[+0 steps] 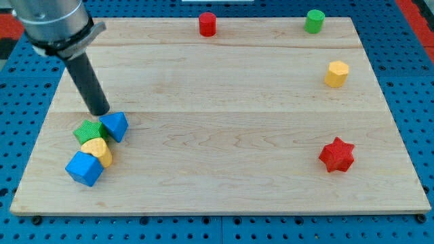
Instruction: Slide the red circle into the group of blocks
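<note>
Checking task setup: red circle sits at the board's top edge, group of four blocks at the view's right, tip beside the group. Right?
Not quite. The group sits at the view's left, not the right, as the camera view shows. The rest holds: the red circle is at the board's top edge, and my tip is beside the group, by its blue triangular block.

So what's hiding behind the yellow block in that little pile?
The green block sits right behind the yellow block, partly covered by it. My tip is just above the pile, beside the blue block.

My tip (100, 112) touches the cluster's blue triangle (116, 126), well apart from the red circle (207, 24).
</note>
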